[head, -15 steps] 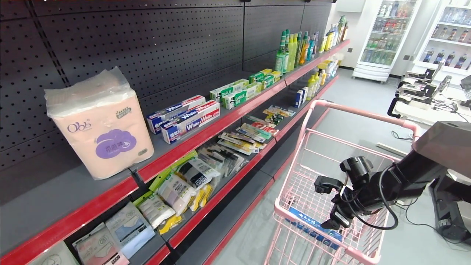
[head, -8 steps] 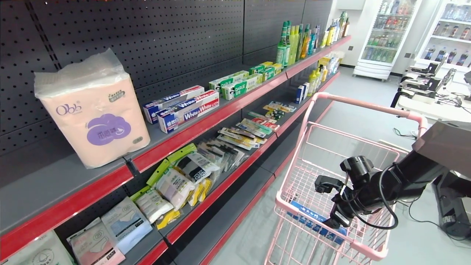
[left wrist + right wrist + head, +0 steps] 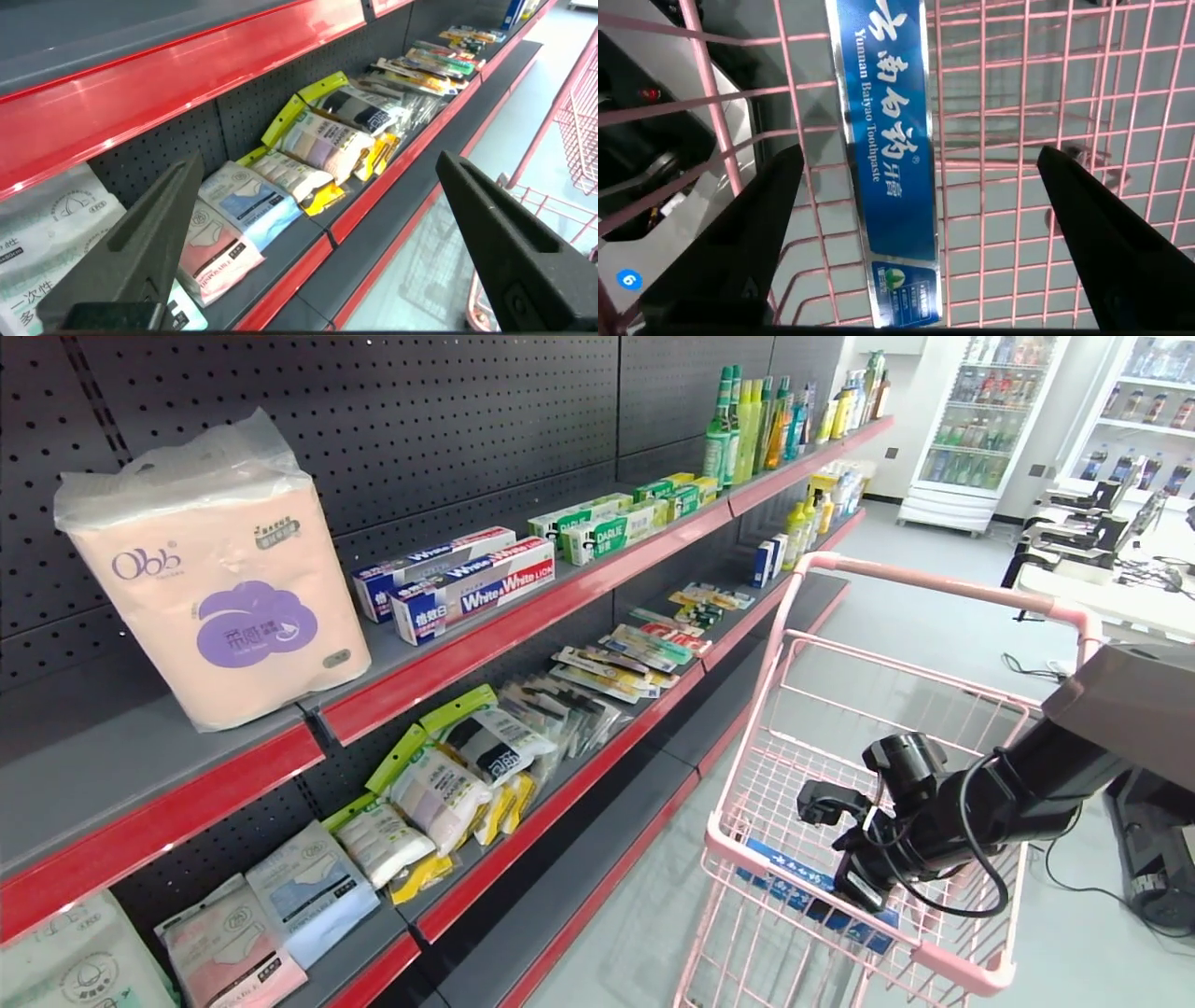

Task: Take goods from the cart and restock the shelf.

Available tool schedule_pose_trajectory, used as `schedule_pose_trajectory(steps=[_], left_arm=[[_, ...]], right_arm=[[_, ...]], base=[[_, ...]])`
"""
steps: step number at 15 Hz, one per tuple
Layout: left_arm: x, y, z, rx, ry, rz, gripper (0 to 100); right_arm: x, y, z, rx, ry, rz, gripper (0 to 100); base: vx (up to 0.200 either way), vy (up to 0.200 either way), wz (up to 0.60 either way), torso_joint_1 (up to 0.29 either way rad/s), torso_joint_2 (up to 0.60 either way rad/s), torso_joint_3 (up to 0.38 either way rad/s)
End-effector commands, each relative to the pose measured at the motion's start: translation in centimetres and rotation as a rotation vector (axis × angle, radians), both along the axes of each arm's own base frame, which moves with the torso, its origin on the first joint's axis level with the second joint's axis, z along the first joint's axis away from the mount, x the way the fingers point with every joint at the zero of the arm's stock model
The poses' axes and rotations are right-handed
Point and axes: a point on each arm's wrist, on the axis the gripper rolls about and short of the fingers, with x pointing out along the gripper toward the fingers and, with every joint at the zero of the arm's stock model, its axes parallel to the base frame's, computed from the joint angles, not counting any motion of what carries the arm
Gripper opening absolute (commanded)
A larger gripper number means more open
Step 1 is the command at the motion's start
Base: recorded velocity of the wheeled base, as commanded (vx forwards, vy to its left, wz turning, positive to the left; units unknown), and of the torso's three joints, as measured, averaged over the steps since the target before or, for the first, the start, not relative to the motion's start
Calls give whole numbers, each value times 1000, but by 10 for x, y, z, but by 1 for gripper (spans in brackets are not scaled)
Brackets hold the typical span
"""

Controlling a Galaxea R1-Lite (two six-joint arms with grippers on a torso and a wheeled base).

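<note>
Right gripper [image 3: 915,233] hangs over the pink cart [image 3: 943,586], fingers spread wide, with the blue toothpaste box [image 3: 885,177] lying in the basket right beneath. Best play: drop straight down, straddle the box across its narrow sides, mind the wire. Left gripper [image 3: 322,233], fingers apart too, faces the lower shelf [image 3: 374,201]. Farther off, other toothpaste boxes [image 3: 471,590] mark the likely landing spot on the upper shelf [image 3: 560,616].

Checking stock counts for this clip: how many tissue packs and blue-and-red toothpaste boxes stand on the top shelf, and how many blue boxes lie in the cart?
Tissue pack: 1
Blue-and-red toothpaste boxes: 2
Blue box in the pink cart: 1
Total: 4
</note>
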Motion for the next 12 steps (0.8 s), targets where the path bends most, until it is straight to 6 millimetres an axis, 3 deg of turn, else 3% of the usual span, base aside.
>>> schedule_pose_trajectory(steps=[1,7,12], left_arm=[[0,0,0,0,0,1,100],[0,0,0,0,0,1,100],[0,0,0,0,0,1,100]], right_arm=[[1,-2,-2,4,3,-3,100],[4,-16,-15,-5,14,36,100],[6,-17,-25,26,36,63,100]], base=[[0,0,0,0,0,0],[0,0,0,0,0,0],[0,0,0,0,0,0]])
